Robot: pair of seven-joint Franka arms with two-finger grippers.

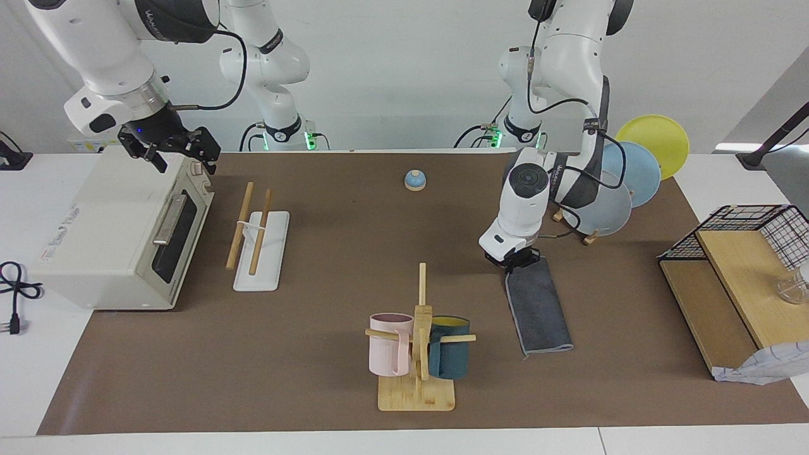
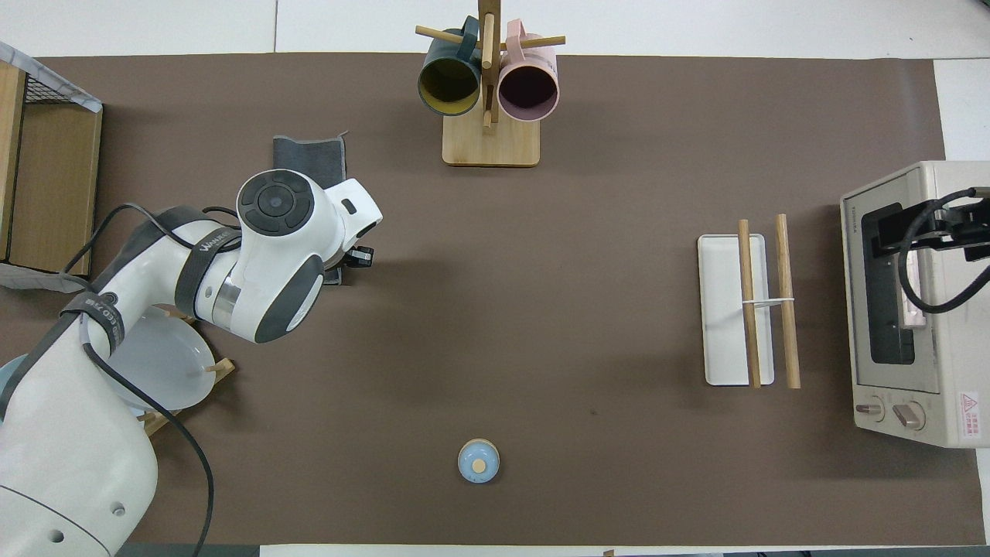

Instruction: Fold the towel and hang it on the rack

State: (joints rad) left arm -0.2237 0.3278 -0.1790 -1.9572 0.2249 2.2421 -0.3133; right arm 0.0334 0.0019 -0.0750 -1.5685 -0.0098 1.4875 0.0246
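Towel (image 1: 538, 304): folded double, grey side up, flat on mat beside mug tree (image 1: 418, 341) (toward left arm's end). Left gripper (image 1: 513, 259) at towel's robot-side end, finger state unclear. Rack (image 1: 260, 246) near toaster oven (image 1: 120, 227). Right gripper (image 1: 183, 151) waits over oven, fingers apart.

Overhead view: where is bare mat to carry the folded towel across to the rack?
Bare mat runs from the towel to the rack, bordered by the mug tree and the small blue bell. It is crowded by the plate stand and around the toaster oven, where the right gripper waits.
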